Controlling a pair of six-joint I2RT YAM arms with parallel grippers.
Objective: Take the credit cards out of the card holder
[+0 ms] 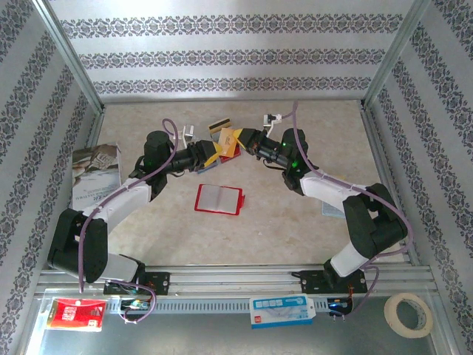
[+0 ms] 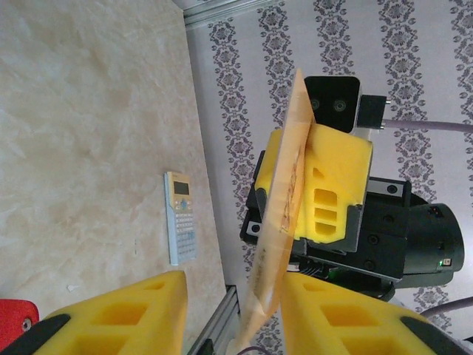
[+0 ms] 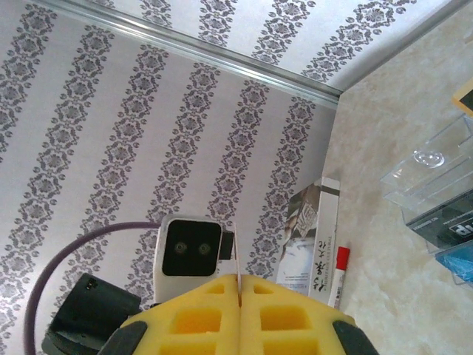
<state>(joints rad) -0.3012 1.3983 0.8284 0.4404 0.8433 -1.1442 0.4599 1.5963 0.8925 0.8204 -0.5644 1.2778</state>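
- right tool [image 3: 240, 296] clenched on the tan credit card [image 2: 284, 192]
- left tool [image 2: 236, 307] released, that card standing loose in its gap
- card holder [image 1: 219, 199] lies open on the bench [image 1: 295, 222], six o'clock of both tools

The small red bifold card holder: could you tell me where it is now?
In the top view the red card holder lies open on the beige table, midway between the arms, just nearer their bases than the left gripper and right gripper.
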